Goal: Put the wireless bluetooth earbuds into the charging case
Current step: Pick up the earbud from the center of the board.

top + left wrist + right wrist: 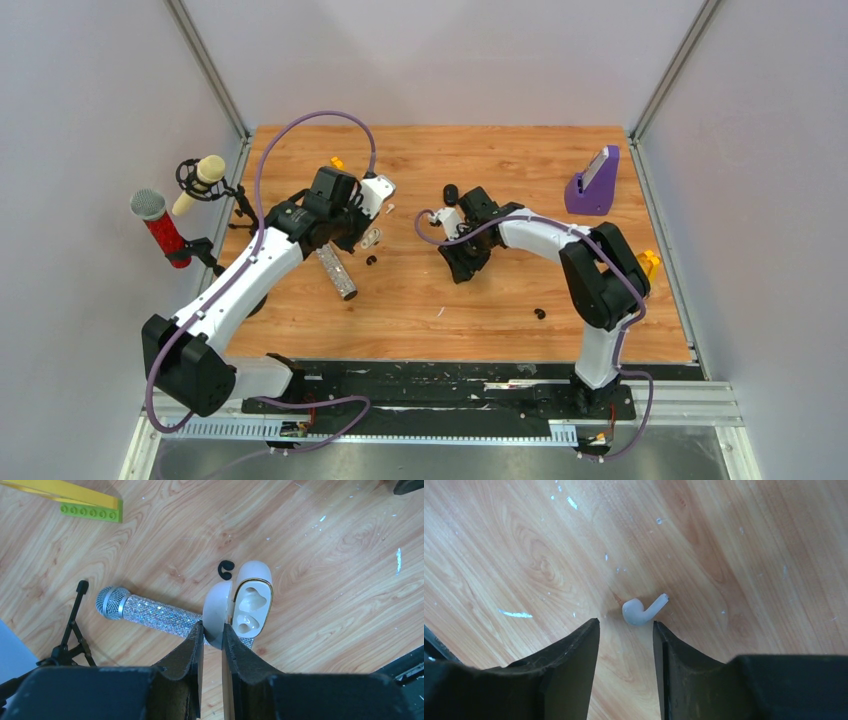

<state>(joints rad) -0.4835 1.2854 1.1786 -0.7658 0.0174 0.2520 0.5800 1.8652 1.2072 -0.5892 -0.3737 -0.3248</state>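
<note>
White, short-stemmed plastic earbud [642,611] lies on the wooden table [734,550], just beyond the right gripper's [626,625] half-open, empty jaws: this looks like the pick-up step. Next, the tips must straddle and pinch it. The left gripper [212,630] clamps the white charging case [252,602] by its lid, sockets empty.

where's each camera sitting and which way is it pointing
Top: above and behind the arms, looking down on the table; both arms show.
Left wrist: looks down past the left gripper, shut on the open case.
Right wrist: looks down past the open right gripper at a white earbud.
Shared: top and left wrist both show the sparkly microphone.
</note>
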